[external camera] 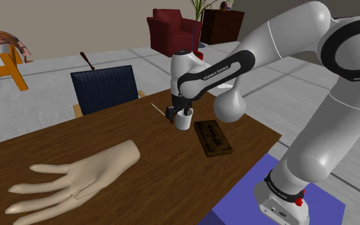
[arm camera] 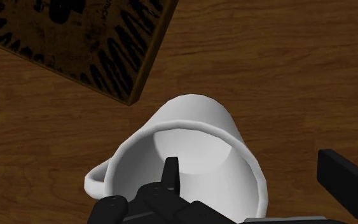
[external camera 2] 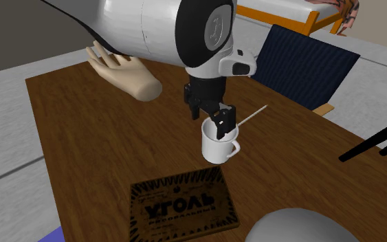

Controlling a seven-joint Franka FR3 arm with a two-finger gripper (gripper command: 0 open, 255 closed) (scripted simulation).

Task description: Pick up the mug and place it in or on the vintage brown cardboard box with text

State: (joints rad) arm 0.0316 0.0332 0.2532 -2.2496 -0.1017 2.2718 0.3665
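Observation:
A white mug (external camera: 183,120) stands upright on the brown wooden table (external camera: 159,185), its handle to the right in the second exterior view (external camera 2: 218,146). My black gripper (external camera: 177,112) hangs right over its rim (external camera 2: 212,118). In the wrist view the gripper (arm camera: 247,165) is open and straddles the mug's wall (arm camera: 196,127): one finger (arm camera: 170,175) dips inside the cup, the other (arm camera: 346,181) stands outside, apart from the wall. A flat brown box with dark printed text (external camera: 213,138) lies on the table close beside the mug (external camera 2: 183,207) (arm camera: 82,44).
A large beige mannequin hand (external camera: 76,179) lies on the table at the shoulder view's lower left. A thin pale stick (external camera 2: 252,117) rests just behind the mug. A dark blue chair (external camera: 103,88) stands at the table's far edge.

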